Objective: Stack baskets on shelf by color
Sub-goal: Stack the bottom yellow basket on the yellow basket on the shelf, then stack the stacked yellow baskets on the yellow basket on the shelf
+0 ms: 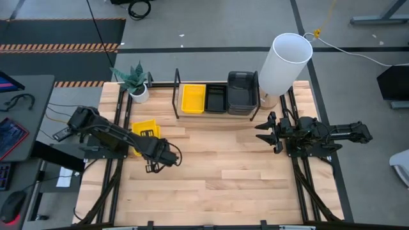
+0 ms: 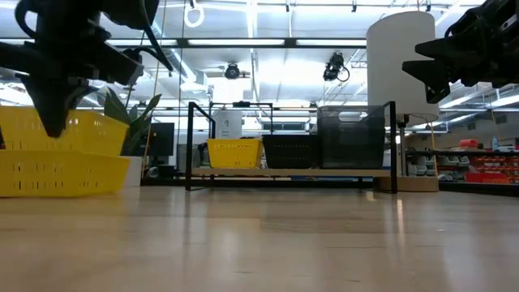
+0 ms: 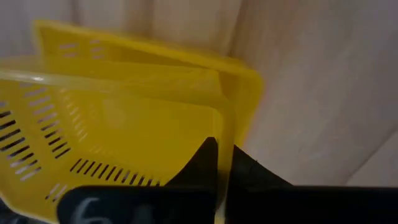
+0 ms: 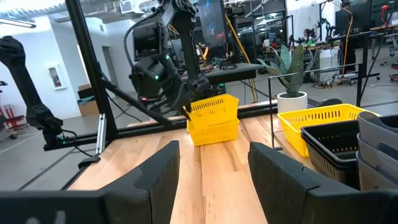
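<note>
Two yellow baskets sit at the table's left, one over the other. The upper one (image 4: 212, 107) is above the lower one (image 4: 214, 132); both also show in the low view, the upper one (image 2: 77, 134) and the lower one (image 2: 57, 174). My left gripper (image 1: 144, 139) is shut on the upper basket. The black shelf (image 1: 177, 96) at the far side holds a yellow basket (image 1: 193, 99), a black basket (image 1: 216, 99) and stacked grey baskets (image 1: 243, 92). My right gripper (image 1: 271, 131) is open and empty above the table's right, level with the shelf's right end. My left gripper holds the upper yellow basket by its side wall (image 3: 225, 134), near a corner on the near side. One finger (image 3: 202, 163) is inside the basket and one outside, coming from above. The basket sits over the lower one; I cannot tell whether they touch.
A tall white cylinder (image 1: 284, 64) stands by the shelf's right end. A potted plant (image 1: 136, 83) stands at the far left, beside the shelf. Bare wood (image 1: 223, 179) lies between the arms and toward the near edge.
</note>
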You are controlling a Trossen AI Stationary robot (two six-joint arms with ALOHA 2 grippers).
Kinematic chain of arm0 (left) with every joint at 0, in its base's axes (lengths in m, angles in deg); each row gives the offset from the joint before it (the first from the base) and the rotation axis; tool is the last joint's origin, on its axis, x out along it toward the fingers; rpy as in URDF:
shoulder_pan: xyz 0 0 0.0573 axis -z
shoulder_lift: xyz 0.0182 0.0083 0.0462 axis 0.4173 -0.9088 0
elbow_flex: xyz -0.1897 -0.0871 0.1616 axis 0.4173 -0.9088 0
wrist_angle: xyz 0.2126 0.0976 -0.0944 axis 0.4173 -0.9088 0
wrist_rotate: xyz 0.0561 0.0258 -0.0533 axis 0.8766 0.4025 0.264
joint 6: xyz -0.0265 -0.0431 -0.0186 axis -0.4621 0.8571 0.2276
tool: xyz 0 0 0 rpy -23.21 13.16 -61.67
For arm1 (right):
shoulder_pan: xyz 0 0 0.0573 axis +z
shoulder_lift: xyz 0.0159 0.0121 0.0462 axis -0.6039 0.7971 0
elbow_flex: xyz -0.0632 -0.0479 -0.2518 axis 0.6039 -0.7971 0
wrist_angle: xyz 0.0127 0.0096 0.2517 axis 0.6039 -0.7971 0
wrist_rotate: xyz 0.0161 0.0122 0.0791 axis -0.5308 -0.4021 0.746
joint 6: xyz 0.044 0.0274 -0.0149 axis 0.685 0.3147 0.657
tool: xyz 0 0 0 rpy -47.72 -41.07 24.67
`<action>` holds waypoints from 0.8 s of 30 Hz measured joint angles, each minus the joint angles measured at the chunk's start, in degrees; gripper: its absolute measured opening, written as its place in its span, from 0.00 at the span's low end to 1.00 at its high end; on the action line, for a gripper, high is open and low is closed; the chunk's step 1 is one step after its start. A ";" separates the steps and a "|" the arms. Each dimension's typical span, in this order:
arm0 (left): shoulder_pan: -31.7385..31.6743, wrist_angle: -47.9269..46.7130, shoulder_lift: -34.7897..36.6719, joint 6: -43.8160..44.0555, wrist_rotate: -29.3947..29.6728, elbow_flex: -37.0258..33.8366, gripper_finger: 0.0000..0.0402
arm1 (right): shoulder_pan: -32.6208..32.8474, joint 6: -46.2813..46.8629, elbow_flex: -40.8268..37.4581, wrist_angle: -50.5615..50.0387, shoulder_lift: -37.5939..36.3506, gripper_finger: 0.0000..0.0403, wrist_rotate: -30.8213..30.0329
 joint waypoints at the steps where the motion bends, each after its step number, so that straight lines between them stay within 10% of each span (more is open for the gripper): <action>1: 0.02 0.98 -0.01 -0.24 -0.35 -0.35 0.01 | 0.00 0.01 0.00 0.02 0.00 0.49 0.00; 24: 1.01 3.12 0.24 4.55 -5.14 -0.87 0.42 | 0.01 -0.01 0.00 0.00 0.00 0.49 0.00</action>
